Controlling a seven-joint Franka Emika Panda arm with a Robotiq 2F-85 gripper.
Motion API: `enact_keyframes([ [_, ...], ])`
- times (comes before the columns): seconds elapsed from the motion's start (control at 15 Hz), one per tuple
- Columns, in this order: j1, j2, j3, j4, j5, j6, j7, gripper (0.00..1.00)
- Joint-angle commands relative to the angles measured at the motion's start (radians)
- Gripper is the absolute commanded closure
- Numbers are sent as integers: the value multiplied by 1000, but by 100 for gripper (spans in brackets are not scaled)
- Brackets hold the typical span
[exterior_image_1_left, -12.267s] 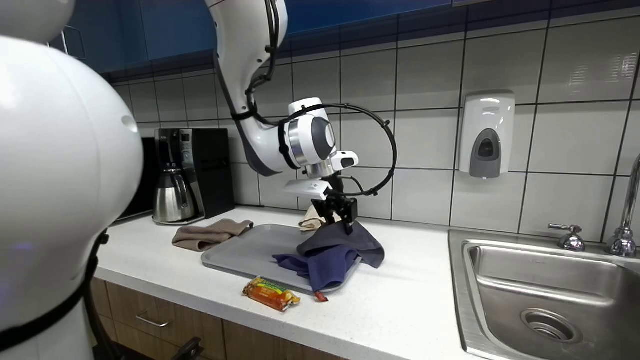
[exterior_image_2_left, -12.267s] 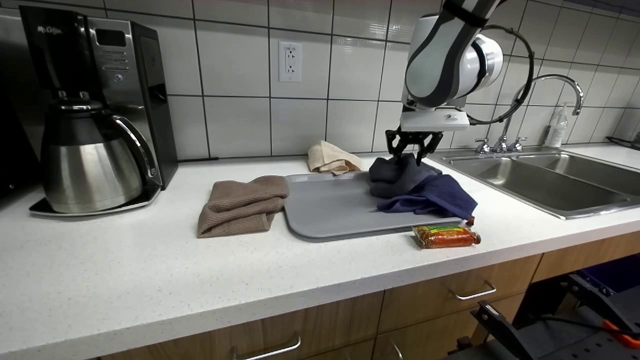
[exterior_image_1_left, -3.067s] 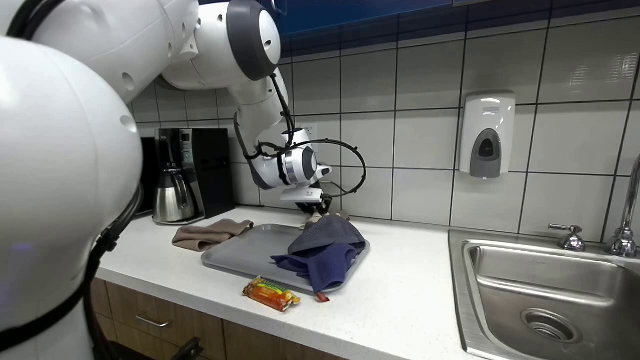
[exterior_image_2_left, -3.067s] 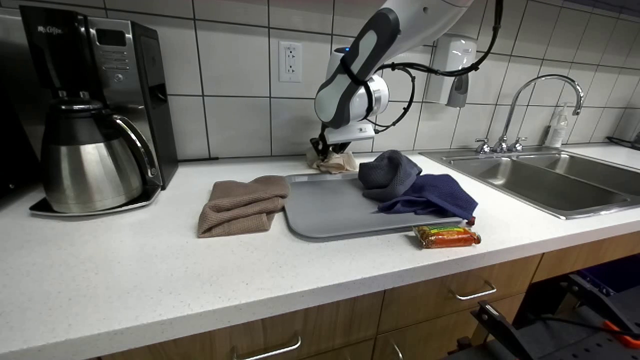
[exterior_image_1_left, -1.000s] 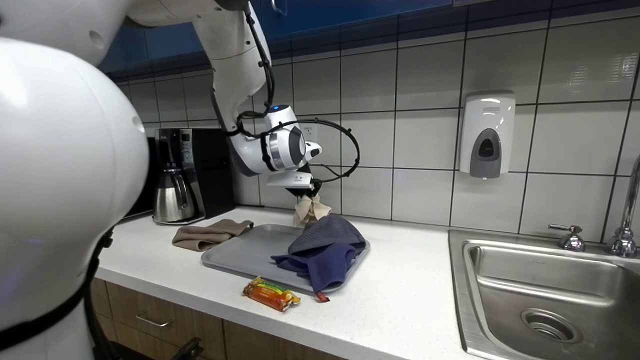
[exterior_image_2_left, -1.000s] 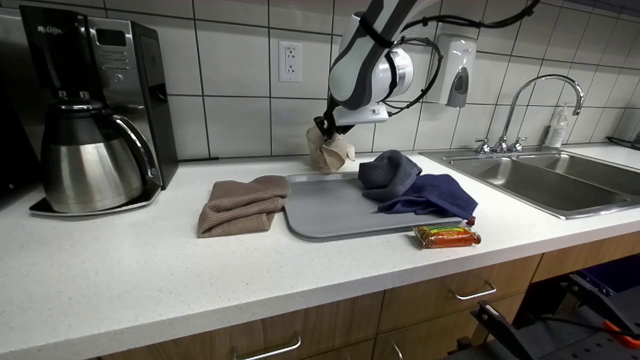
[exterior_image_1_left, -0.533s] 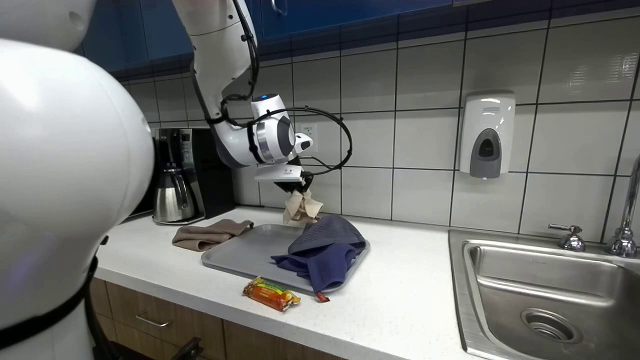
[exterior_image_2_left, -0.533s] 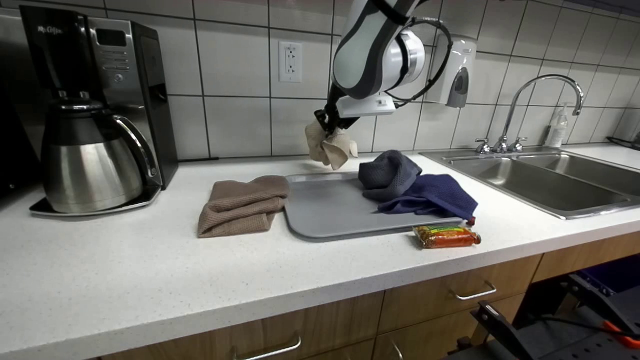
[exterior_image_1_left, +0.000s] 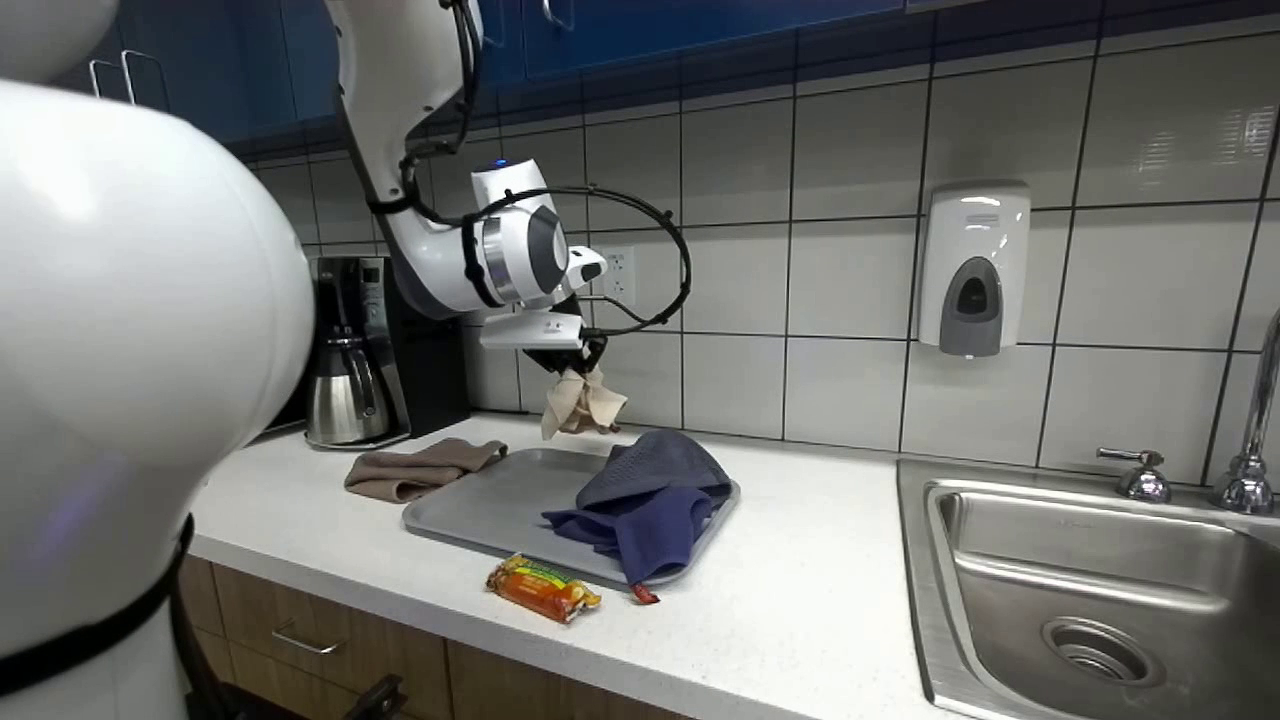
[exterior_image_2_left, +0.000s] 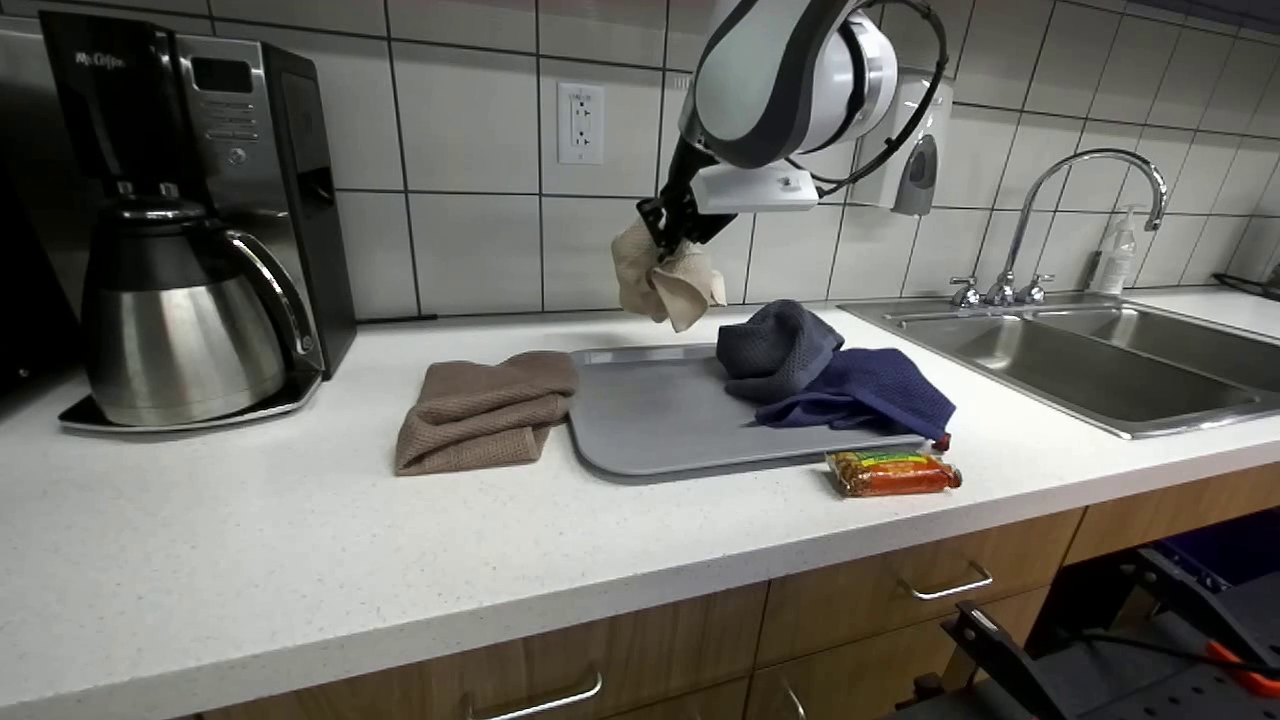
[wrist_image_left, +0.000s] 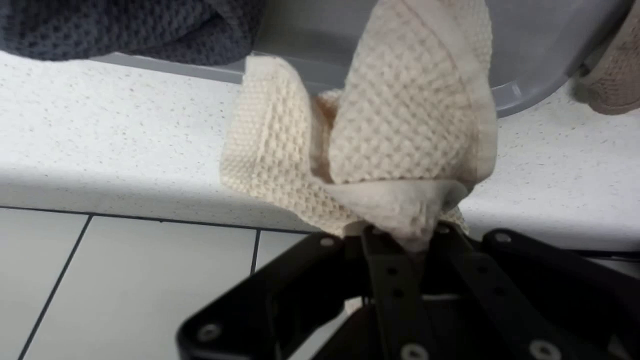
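"Pale wall tiles (exterior_image_1_left: 850, 270) rise behind the white counter (exterior_image_1_left: 800, 600). How does the arm (exterior_image_1_left: 395, 90) stand?"

"It reaches down from the upper left in an exterior view, then bends at the wrist so the jaws point downward near the tiles."

"And the jaws?"

"Nearly closed, pinched on the beige cloth (wrist_image_left: 410, 110), whose loose folds droop beneath them."

"Where does that cloth hang?"

"Above the counter and clear of it, by the back edge of the gray tray (exterior_image_2_left: 650, 420). A dark gray cloth (exterior_image_2_left: 780, 350) and a navy cloth (exterior_image_2_left: 865, 390) lie bunched at the tray's end nearer the sink (exterior_image_1_left: 935, 600); a brown cloth (exterior_image_2_left: 490, 405) lies folded beside the opposite end."

"What lies in front?"

"An orange packet (exterior_image_2_left: 893, 473), near the tray's front edge."
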Motion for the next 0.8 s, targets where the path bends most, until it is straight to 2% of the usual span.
enact_keyframes([
  [0.0, -15, -98, 31, -104, 13, -7, -25, 97],
  [0.33, -18, -121, 57, -161, 29, -19, -26, 97],
  [0.6, -13, -91, 30, -161, 16, -33, -4, 97],
  [0.67, -1, -75, 4, -151, -1, -37, 18, 97],
  [0.73, -14, -69, 16, -150, 17, -44, 6, 97],
])
